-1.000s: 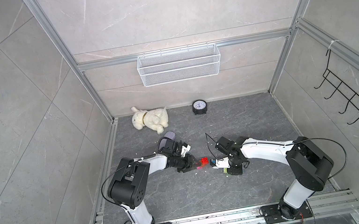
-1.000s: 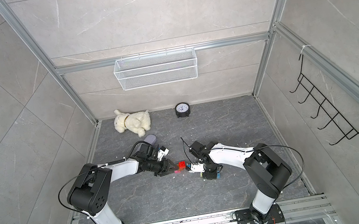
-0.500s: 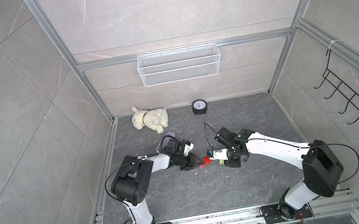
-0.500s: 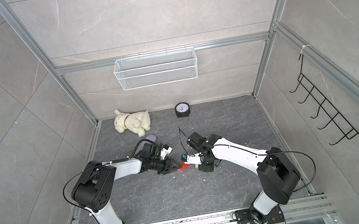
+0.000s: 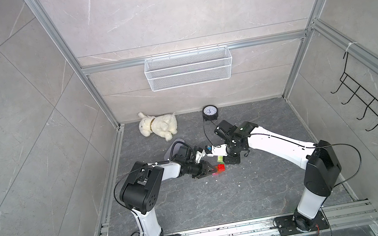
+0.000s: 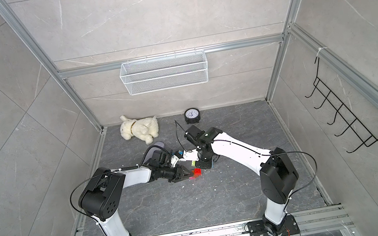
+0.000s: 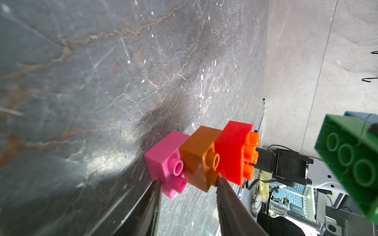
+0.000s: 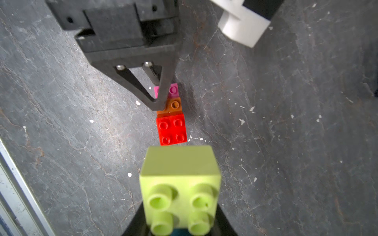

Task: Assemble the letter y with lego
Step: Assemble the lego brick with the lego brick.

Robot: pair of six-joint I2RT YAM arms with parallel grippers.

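Meeting at the centre of both top views, the left gripper (image 5: 210, 171) pinches a small brick stack (image 5: 219, 168) low over the grey floor (image 5: 196, 200). The right gripper (image 5: 224, 160) sits just above and to its right in the frame.

Left wrist view: the jaws clamp the pink brick (image 7: 161, 157) and orange brick (image 7: 196, 151), with the red brick (image 7: 231, 147) joined beyond them. A green brick (image 7: 347, 153) hangs apart.

Right wrist view: the right jaws squeeze a yellow-green brick (image 8: 180, 167) close to the lens, with the stack farther off.
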